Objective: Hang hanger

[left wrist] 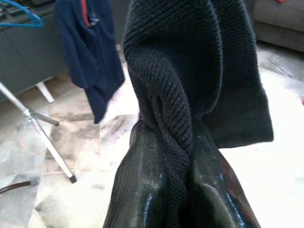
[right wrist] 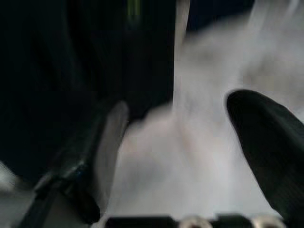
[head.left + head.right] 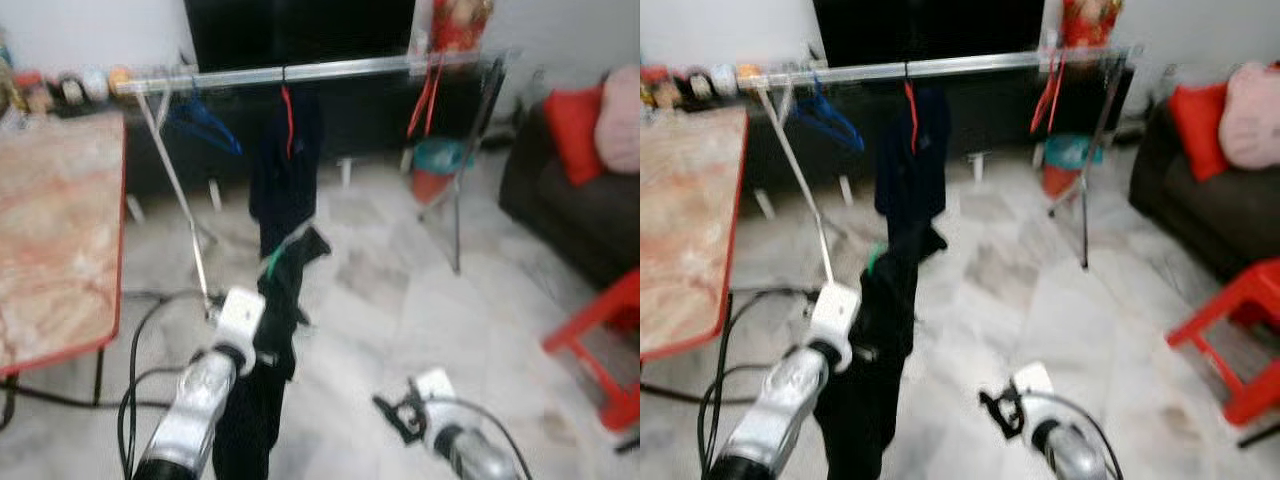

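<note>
In the left eye view, the left gripper holds a black garment on a green hanger, raised in front of the rail, where a navy shirt and a blue hanger hang.

In the left wrist view, the fingers are clamped on the knit cloth.

In the right wrist view, the right gripper stands spread apart over the floor.
</note>
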Robot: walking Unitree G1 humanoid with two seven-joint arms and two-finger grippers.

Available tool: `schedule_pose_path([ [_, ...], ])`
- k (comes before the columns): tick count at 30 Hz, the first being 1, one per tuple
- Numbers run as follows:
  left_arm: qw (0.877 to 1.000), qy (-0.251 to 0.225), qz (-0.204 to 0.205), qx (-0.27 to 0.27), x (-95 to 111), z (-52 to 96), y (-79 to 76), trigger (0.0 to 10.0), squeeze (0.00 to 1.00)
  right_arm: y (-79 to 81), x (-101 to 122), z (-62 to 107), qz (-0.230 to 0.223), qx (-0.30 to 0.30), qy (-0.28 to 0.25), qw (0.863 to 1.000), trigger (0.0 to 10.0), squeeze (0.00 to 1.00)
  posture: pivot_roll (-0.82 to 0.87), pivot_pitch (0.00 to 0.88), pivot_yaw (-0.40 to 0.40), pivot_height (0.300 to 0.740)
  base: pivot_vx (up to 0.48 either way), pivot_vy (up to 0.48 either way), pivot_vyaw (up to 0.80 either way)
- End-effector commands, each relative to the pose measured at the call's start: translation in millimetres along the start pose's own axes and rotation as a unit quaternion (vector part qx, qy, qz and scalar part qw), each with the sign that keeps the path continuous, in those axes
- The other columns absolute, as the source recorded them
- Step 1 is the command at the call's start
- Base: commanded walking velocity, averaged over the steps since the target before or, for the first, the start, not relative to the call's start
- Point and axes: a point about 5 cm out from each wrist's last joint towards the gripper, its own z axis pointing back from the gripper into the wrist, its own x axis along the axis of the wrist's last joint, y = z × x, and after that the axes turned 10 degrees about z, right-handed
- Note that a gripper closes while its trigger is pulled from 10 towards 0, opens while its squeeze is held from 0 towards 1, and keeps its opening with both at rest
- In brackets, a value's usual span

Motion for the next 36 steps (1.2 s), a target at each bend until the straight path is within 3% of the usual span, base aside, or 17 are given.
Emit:
schedule_pose_path([
  [1,0.999,-0.036,-0.009,-0.019,22.6,-5.4,-4.2,10.0,0.00,-9.0,17.8,-1.0,0.014,0.011,-0.050,0.999,10.0,0.00,-0.02,0.000,-0.006,0.740,0.000,0.000,0.00],
  [4,0.999,-0.037,-0.011,-0.034,25.6,-5.8,-6.8,10.0,0.00,-8.7,24.6,-1.0,-0.003,0.019,-0.088,0.996,10.0,0.00,-0.03,0.000,-0.006,0.740,0.000,0.000,0.00],
  [7,0.998,-0.033,-0.009,-0.060,27.3,-5.7,-11.6,10.0,0.00,-18.1,33.9,0.6,-0.004,0.029,-0.088,0.996,10.0,0.00,-0.03,0.000,-0.007,0.740,0.000,0.000,0.00],
  [10,0.995,-0.032,-0.012,-0.096,34.1,-5.7,-18.8,10.0,0.00,-11.5,46.0,4.7,-0.019,0.108,-0.095,0.989,10.0,0.00,-0.03,0.000,-0.009,0.740,0.000,0.000,0.00],
  [13,0.991,-0.036,-0.015,-0.127,43.0,-4.4,-23.5,10.0,0.00,-9.4,47.1,8.2,0.001,0.131,-0.087,0.988,10.0,0.00,-0.02,0.000,-0.011,0.740,0.000,0.000,0.00],
  [18,0.986,-0.033,-0.018,-0.162,48.5,-1.3,-27.2,10.0,0.00,-14.6,49.6,9.6,0.020,0.121,-0.089,0.988,10.0,0.00,-0.02,0.000,-0.009,0.740,0.000,0.000,0.00],
  [21,0.979,-0.029,-0.007,-0.201,53.8,2.5,-32.7,10.0,0.00,-13.7,57.2,12.7,0.053,0.154,-0.071,0.984,10.0,0.00,-0.02,0.000,-0.009,0.740,0.000,0.000,0.00],
  [26,0.972,-0.028,-0.004,-0.234,61.6,5.2,-39.6,10.0,0.00,-19.6,61.2,10.2,0.062,0.114,-0.071,0.989,10.0,0.00,-0.02,0.000,-0.008,0.740,0.000,0.000,0.00],
  [36,0.950,-0.001,-0.007,-0.311,69.1,16.6,-58.0,10.0,0.00,-20.6,52.3,9.8,0.058,0.091,-0.050,0.993,10.0,0.00,-0.02,0.000,-0.012,0.740,0.000,0.000,0.00],
])
